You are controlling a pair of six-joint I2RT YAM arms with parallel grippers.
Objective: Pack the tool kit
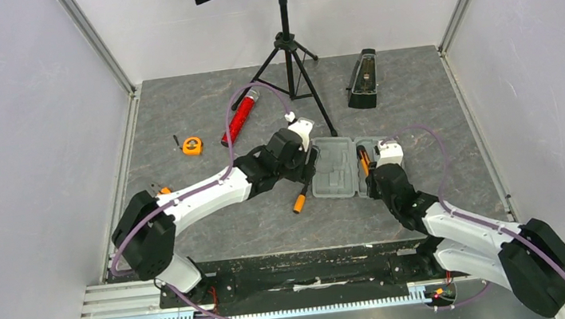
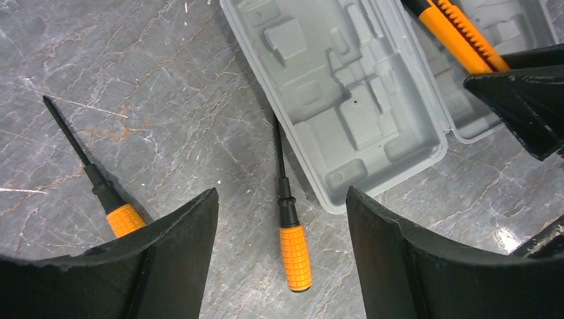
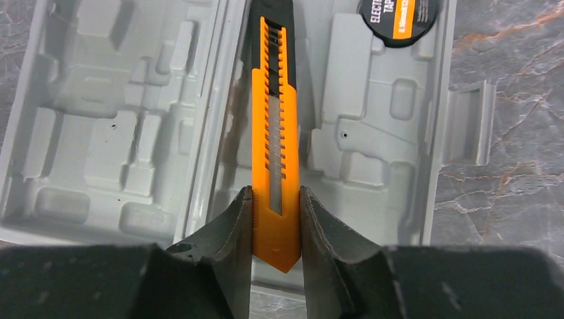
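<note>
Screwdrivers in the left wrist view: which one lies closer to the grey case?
The middle screwdriver, framed by the open left pincer: its tip lies beside the case. The other screwdriver lies well apart from it.

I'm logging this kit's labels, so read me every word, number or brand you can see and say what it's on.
"ELECTR" above "TAP", both cut off at the picture's edge: on the black roll lying in the grey case.
Small print on that roll's orange stripe: too blurred to read.
Knife and the case itself: no print visible.
</note>
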